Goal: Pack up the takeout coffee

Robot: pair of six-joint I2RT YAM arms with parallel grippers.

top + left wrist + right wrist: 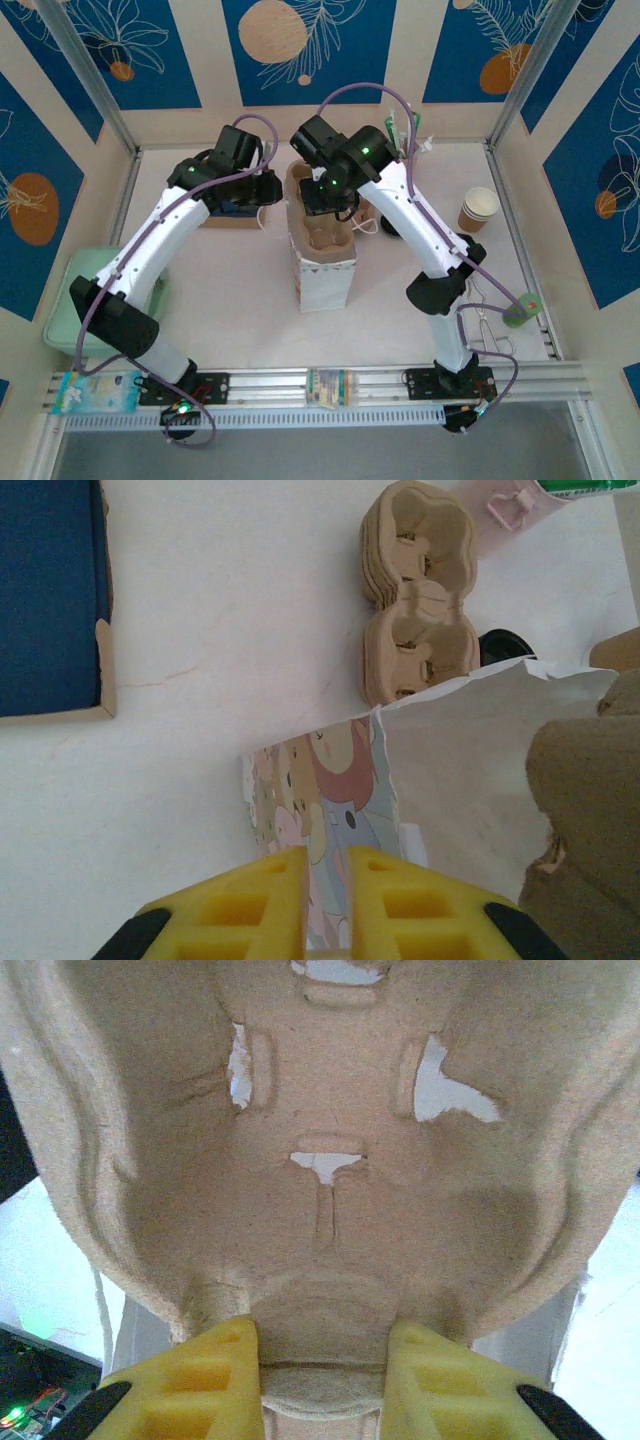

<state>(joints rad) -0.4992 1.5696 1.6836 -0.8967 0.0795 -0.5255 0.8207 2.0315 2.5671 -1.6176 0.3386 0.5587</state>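
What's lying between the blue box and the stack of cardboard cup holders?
Nothing. In the left wrist view, the stretch of white table between the blue box and the stack of cup holders is bare.

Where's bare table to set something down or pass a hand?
Free: the table strip between the paper bag and the near rail, and the patch between bag and left arm. Crowded: the bag's mouth, where the pulp carrier hangs, and behind it, by the blue box.
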